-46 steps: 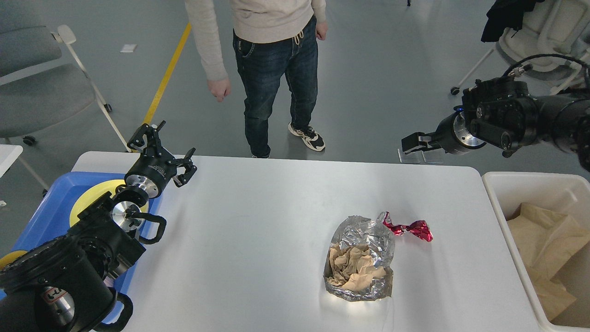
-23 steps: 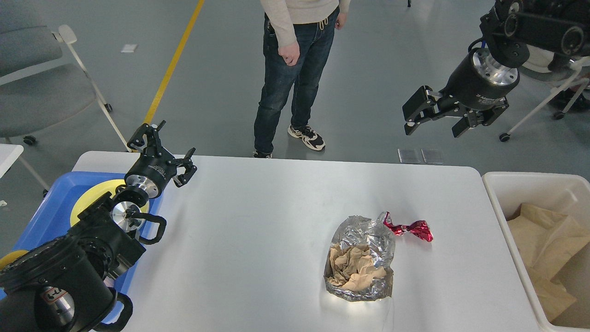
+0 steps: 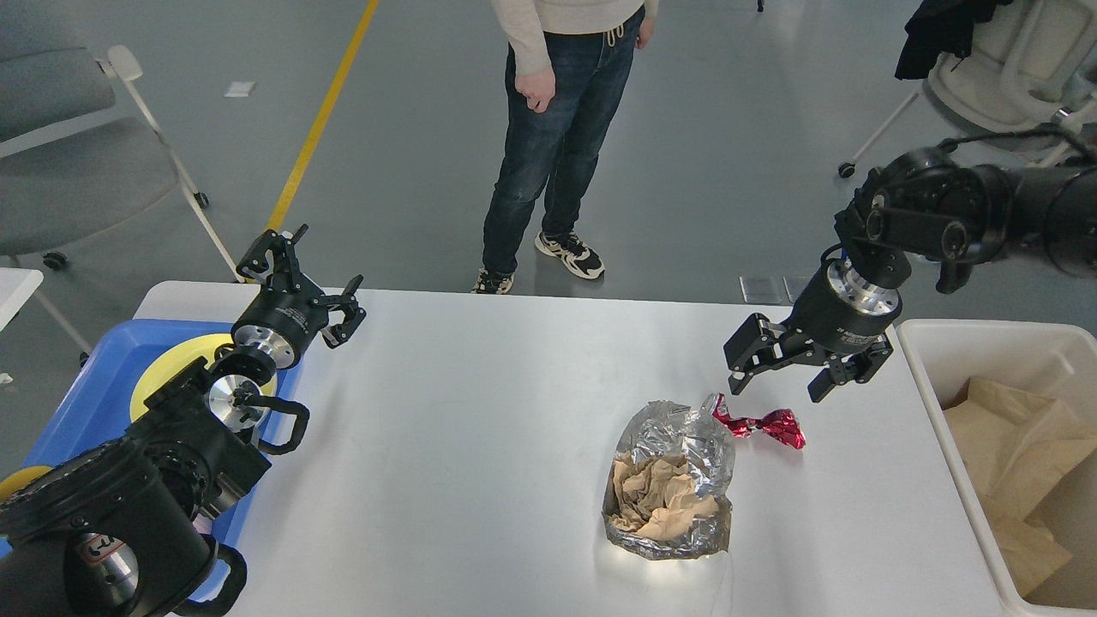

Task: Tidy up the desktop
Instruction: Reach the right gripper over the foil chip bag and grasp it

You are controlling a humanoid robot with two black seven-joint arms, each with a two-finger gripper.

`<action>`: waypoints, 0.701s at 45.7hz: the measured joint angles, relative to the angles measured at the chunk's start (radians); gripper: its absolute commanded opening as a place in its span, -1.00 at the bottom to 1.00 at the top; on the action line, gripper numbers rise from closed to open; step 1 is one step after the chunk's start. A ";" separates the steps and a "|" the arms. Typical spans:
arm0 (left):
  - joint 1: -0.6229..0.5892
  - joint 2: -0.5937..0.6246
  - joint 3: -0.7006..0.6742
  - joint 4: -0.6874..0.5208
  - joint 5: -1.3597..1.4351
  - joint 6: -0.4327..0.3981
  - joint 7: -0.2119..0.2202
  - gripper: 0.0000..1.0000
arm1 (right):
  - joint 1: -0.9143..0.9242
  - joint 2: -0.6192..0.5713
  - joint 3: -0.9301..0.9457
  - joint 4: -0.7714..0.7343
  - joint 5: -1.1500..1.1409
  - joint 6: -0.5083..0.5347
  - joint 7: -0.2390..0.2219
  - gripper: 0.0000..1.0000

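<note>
Right fingers (image 3: 778,375) spread wide, empty, above red wrapper (image 3: 765,426); left fingers (image 3: 302,277) apart, empty.

Beyond the table I see a grey polished floor (image 3: 728,111) crossed by a yellow line (image 3: 321,116). A grey chair (image 3: 77,154) on castors stands at the left, a white-framed chair (image 3: 986,68) at far right. A person in jeans (image 3: 557,128) stands near the table's far edge.

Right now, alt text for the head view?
The open right end effector moves well above a red foil wrapper on the white desktop, beside an open foil bag stuffed with crumpled brown paper. The open left end effector hangs over a blue tray; a cream bin sits right.
</note>
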 measured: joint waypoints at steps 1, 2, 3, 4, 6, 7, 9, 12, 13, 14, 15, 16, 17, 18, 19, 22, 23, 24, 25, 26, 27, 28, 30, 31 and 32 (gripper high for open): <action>0.000 0.000 0.000 0.000 0.000 0.000 0.000 0.93 | -0.024 0.001 0.005 -0.001 -0.001 -0.021 -0.001 0.99; 0.000 0.000 0.000 0.000 0.000 0.000 0.000 0.93 | -0.043 0.002 0.008 -0.002 -0.002 -0.040 -0.001 0.99; 0.000 0.000 0.000 0.000 0.000 0.000 0.000 0.93 | -0.062 0.003 0.010 -0.003 -0.004 -0.061 -0.001 1.00; 0.000 0.000 0.000 0.000 0.000 0.000 0.000 0.93 | -0.084 0.003 0.012 -0.004 -0.005 -0.089 -0.001 1.00; 0.000 0.000 0.000 0.000 0.000 0.000 0.000 0.93 | -0.119 0.003 0.014 -0.009 -0.006 -0.138 -0.002 1.00; 0.000 0.000 0.000 0.000 0.000 0.000 0.000 0.93 | -0.135 0.004 0.015 -0.011 -0.006 -0.164 -0.002 1.00; 0.000 0.000 0.000 0.000 0.000 0.000 0.000 0.93 | -0.170 0.006 0.017 -0.019 -0.007 -0.221 -0.002 1.00; 0.000 0.000 0.000 0.000 0.000 0.000 0.000 0.93 | -0.217 0.019 0.021 -0.027 -0.007 -0.291 -0.002 1.00; 0.000 0.000 0.000 0.000 0.000 0.000 0.000 0.93 | -0.231 0.025 0.022 -0.031 -0.007 -0.308 -0.002 0.99; 0.000 0.000 0.000 0.000 0.000 -0.001 0.000 0.93 | -0.243 0.031 0.024 -0.035 -0.007 -0.323 -0.002 0.99; 0.000 0.000 0.000 0.000 0.000 -0.001 0.000 0.93 | -0.257 0.038 0.026 -0.042 -0.007 -0.340 -0.002 0.99; 0.000 0.000 0.000 0.000 0.000 -0.001 0.000 0.93 | -0.268 0.044 0.028 -0.049 -0.006 -0.352 -0.002 0.99; 0.000 0.000 0.000 0.000 0.000 -0.001 0.000 0.93 | -0.279 0.049 0.031 -0.056 -0.005 -0.363 -0.002 0.99; 0.000 0.000 0.000 0.000 0.000 -0.001 0.000 0.93 | -0.292 0.056 0.035 -0.066 -0.004 -0.374 -0.002 0.99; 0.000 0.000 0.000 0.000 0.000 -0.001 0.000 0.93 | -0.303 0.061 0.039 -0.075 -0.003 -0.382 -0.002 0.99; 0.000 0.000 0.000 0.000 0.000 -0.001 0.000 0.93 | -0.341 0.077 0.051 -0.097 -0.001 -0.402 -0.002 0.99; 0.000 0.000 0.000 0.000 0.000 -0.001 0.000 0.93 | -0.351 0.081 0.055 -0.103 -0.001 -0.406 -0.002 0.98; 0.000 0.000 0.000 0.000 0.000 -0.001 0.000 0.93 | -0.362 0.085 0.060 -0.111 -0.001 -0.411 -0.002 0.98; 0.000 0.000 0.000 0.000 0.000 -0.002 0.000 0.93 | -0.370 0.088 0.065 -0.116 0.000 -0.414 -0.002 0.95; 0.000 0.000 0.000 0.000 0.000 -0.001 0.000 0.93 | -0.378 0.090 0.070 -0.121 0.000 -0.418 -0.002 0.89; 0.000 0.000 0.000 0.000 0.000 -0.001 0.000 0.93 | -0.385 0.091 0.074 -0.126 0.000 -0.421 -0.002 0.80; 0.000 0.000 0.000 0.000 0.000 -0.002 0.000 0.93 | -0.394 0.093 0.080 -0.131 0.000 -0.426 -0.002 0.67; 0.000 0.000 0.000 0.000 0.000 -0.002 0.000 0.93 | -0.407 0.095 0.087 -0.137 0.000 -0.438 -0.002 0.27; 0.000 0.000 0.000 0.000 0.000 -0.002 0.000 0.93 | -0.413 0.097 0.089 -0.139 0.000 -0.444 -0.002 0.04; 0.000 0.000 0.000 0.000 0.000 -0.002 0.000 0.93 | -0.419 0.098 0.091 -0.140 0.000 -0.453 -0.002 -0.18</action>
